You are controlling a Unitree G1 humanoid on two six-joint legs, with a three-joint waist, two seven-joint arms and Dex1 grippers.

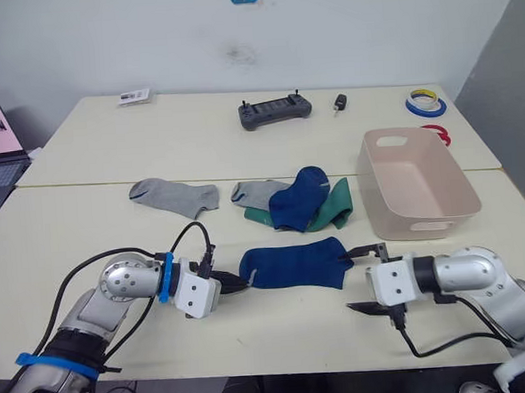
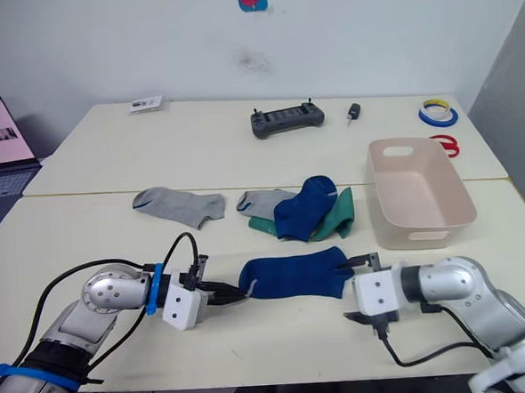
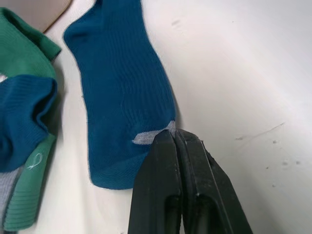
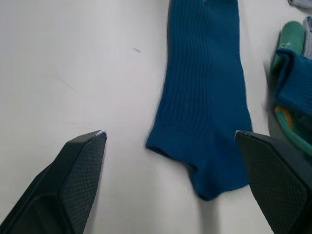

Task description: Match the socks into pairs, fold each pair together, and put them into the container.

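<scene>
Two risks for you: your left gripper (image 3: 174, 139), clamped on the blue sock (image 1: 295, 264), may drag it before your open right gripper (image 1: 372, 279) grabs.

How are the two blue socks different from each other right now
The near blue sock lies flat and alone between the left gripper, shut at its edge, and the open right gripper. The far blue sock is crumpled on the green socks. Both share the same dark blue.
</scene>
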